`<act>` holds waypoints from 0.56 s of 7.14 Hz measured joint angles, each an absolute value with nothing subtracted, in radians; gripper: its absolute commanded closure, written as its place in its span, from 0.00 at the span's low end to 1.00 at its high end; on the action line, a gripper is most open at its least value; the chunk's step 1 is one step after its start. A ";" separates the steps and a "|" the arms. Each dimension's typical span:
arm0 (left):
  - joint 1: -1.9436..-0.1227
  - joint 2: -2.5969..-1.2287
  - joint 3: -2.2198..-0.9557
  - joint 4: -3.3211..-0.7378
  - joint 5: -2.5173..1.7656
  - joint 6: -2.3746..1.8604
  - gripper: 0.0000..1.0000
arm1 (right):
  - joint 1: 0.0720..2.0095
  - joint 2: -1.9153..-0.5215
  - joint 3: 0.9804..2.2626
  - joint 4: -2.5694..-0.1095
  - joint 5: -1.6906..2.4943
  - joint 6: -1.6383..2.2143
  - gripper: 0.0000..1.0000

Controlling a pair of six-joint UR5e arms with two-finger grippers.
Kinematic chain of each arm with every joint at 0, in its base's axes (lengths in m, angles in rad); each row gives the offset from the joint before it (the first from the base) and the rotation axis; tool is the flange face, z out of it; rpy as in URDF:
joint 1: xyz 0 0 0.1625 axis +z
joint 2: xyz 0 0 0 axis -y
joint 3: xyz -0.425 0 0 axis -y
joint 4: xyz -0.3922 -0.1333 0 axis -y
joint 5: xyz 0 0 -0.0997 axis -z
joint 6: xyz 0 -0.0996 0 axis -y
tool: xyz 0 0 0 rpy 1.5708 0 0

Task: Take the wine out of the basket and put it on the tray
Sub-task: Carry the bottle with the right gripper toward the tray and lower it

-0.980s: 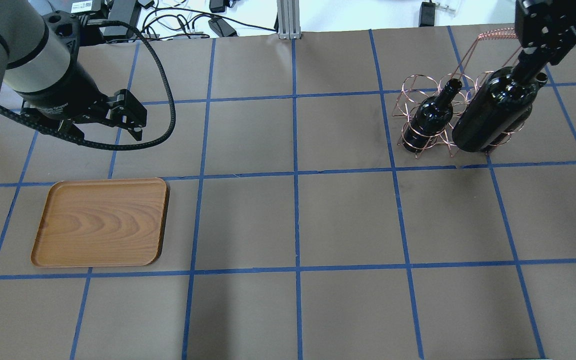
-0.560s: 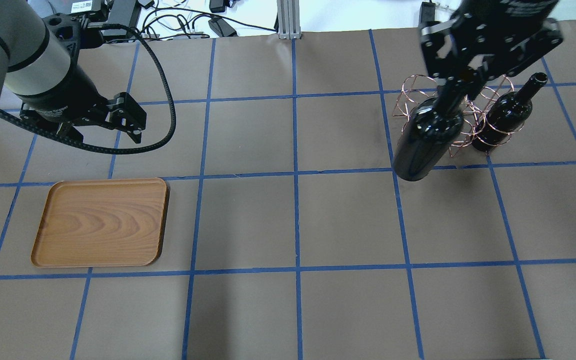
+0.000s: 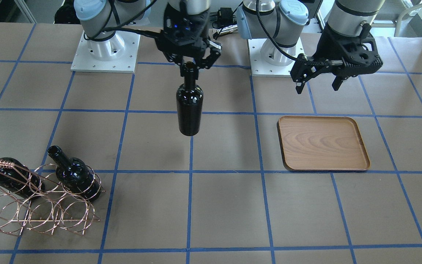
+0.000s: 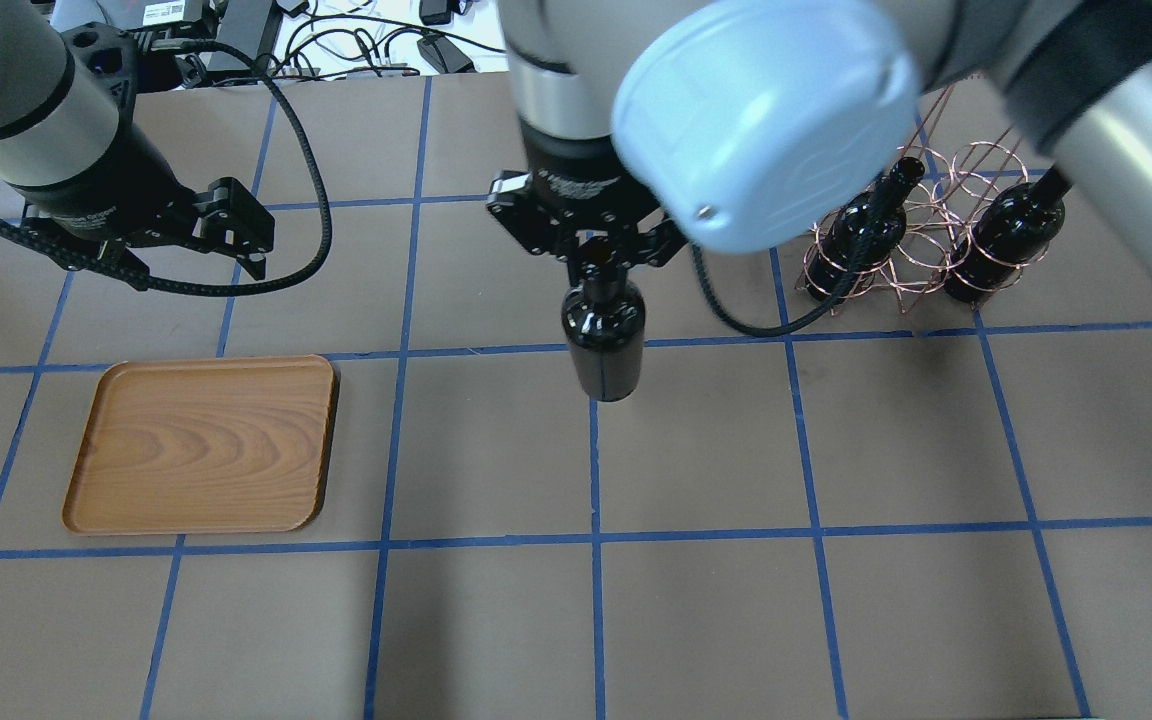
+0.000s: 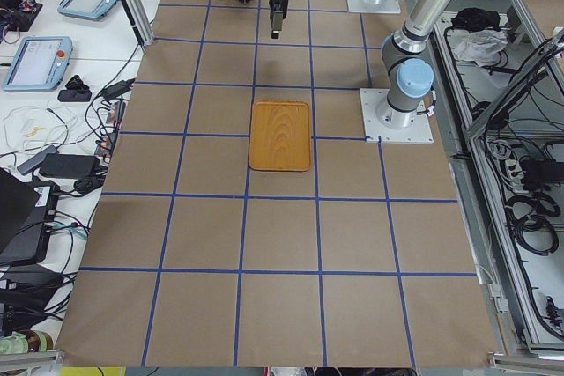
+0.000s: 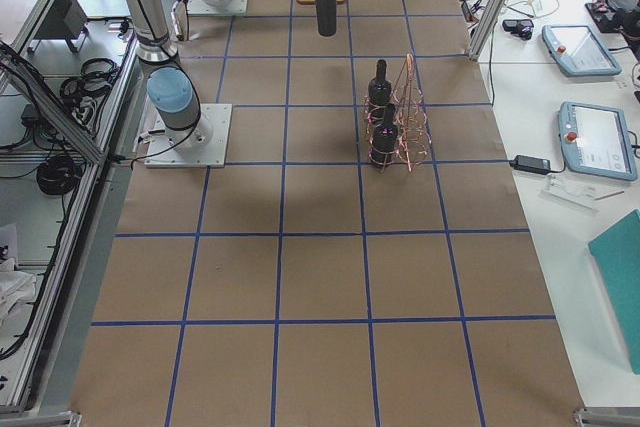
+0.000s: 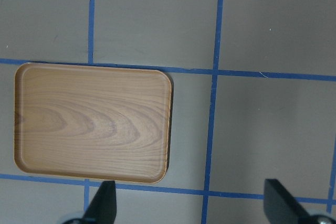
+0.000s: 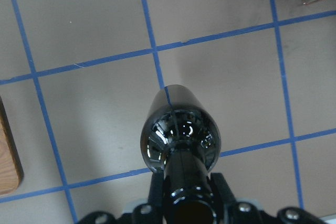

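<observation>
My right gripper (image 3: 191,68) is shut on the neck of a near-black wine bottle (image 3: 189,110) that hangs upright above the middle of the table, clear of the surface. It also shows in the overhead view (image 4: 603,340) and the right wrist view (image 8: 181,135). The copper wire basket (image 3: 39,209) stands at the far right and holds two more bottles (image 4: 861,230) (image 4: 1006,240). The brown wooden tray (image 4: 201,445) lies bare on my left. My left gripper (image 3: 317,88) is open and empty, hovering behind the tray (image 7: 92,121).
The table is brown paper with a blue tape grid. The two arm bases (image 3: 104,51) stand at the table's near edge. Cables and devices (image 4: 356,40) lie beyond the far edge. The right arm's elbow (image 4: 766,110) hides part of the basket from overhead.
My right gripper has carried the bottle left, from over the basket to the middle of the table. The left gripper has shifted slightly left and stays open.
</observation>
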State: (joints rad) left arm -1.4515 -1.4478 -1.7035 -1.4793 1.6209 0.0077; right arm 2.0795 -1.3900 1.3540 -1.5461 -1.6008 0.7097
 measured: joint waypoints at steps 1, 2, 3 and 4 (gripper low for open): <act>-1.419 -1.447 -1.702 -1.482 1.622 0.008 0.00 | 2.117 -1.348 1.383 -1.624 -1.592 0.755 1.00; -1.393 -1.447 -1.701 -1.486 1.622 0.009 0.00 | 2.135 -1.318 1.405 -1.670 -1.568 0.788 1.00; -1.368 -1.447 -1.699 -1.486 1.622 0.012 0.00 | 2.145 -1.298 1.418 -1.691 -1.546 0.822 1.00; -1.345 -1.447 -1.699 -1.485 1.623 0.016 0.00 | 2.149 -1.283 1.425 -1.702 -1.535 0.841 1.00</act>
